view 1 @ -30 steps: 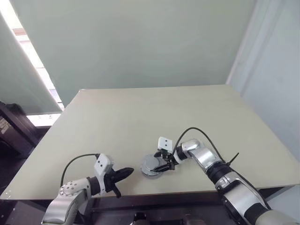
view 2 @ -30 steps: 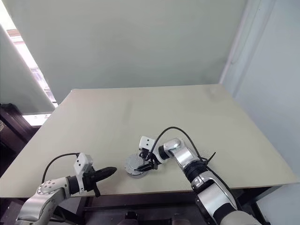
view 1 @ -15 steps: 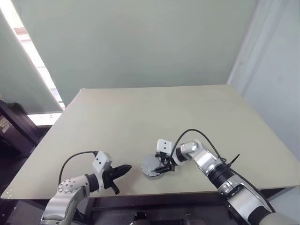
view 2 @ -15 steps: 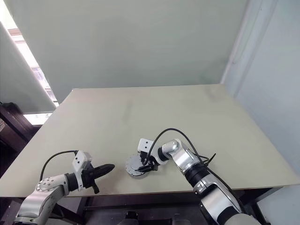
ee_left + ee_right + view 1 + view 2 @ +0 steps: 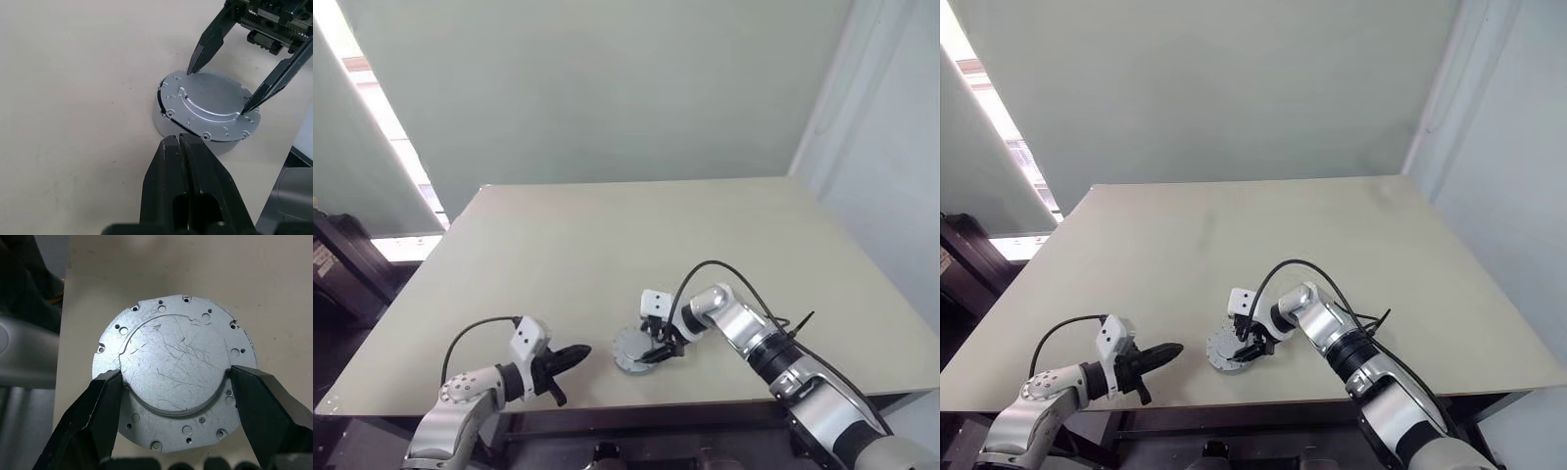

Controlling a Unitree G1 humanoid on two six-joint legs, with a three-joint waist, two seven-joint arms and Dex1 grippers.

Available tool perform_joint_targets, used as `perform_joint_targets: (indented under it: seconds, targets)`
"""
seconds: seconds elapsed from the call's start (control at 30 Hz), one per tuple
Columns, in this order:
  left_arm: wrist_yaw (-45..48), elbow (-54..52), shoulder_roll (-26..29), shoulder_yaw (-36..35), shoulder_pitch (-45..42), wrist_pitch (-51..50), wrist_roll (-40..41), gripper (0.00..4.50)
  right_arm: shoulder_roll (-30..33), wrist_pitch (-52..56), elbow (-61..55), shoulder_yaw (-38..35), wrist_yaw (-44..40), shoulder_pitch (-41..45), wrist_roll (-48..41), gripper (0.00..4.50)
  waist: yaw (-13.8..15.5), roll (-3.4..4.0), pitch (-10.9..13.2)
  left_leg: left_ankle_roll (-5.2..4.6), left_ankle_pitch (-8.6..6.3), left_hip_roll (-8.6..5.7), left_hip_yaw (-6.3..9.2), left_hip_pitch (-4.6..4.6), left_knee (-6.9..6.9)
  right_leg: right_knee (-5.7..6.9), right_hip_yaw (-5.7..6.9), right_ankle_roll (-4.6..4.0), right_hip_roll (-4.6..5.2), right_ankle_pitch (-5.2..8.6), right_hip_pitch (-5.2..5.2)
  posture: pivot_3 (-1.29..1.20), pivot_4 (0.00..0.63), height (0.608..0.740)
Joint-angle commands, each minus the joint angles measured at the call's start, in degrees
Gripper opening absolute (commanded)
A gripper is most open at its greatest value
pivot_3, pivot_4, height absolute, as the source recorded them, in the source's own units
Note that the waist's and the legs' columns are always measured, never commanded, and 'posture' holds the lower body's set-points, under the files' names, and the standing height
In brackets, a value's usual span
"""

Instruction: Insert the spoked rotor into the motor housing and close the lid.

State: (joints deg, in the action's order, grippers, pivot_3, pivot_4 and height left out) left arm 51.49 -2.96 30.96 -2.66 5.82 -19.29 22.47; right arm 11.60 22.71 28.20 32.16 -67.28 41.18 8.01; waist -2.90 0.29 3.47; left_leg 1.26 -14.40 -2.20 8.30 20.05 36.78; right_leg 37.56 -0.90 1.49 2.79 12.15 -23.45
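**Right gripper on the lid**

Your right gripper pinches the lid's raised centre; the lid sits near the table's front edge. Your left gripper, fingers pressed together, hovers just beside it.

A scratched, matt silver metal lid is seen on a smooth, matt beige worktop; fingers look glossy black.

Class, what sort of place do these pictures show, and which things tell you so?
Probably a robot test bench: a bare beige table, a round grey metal motor assembly, plain pale green walls.
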Motion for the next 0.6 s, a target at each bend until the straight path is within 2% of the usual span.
perform_joint_targets:
  seconds: [0.03,0.6]
  targets:
    - [0.43,-0.63,0.03,0.01,-0.90,1.02,0.08,0.00,-0.23,0.29,0.87,0.43,-0.43,1.96,0.56,3.24,-0.03,0.00,0.00,0.00,0.00,0.00,0.00,0.00,0.00,0.00,0.00,0.00,0.00,0.00,0.00,0.00,0.000,0.740]
    - [0.49,-0.16,-0.28,0.60,-0.88,1.34,-0.14,0.00,-1.61,7.79,-2.54,0.33,3.08,0.61,0.40,3.24,-0.12,0.00,0.00,0.00,0.00,0.04,0.01,-0.04,0.00,0.06,0.00,0.00,-0.03,0.00,0.00,0.00,0.000,0.740]
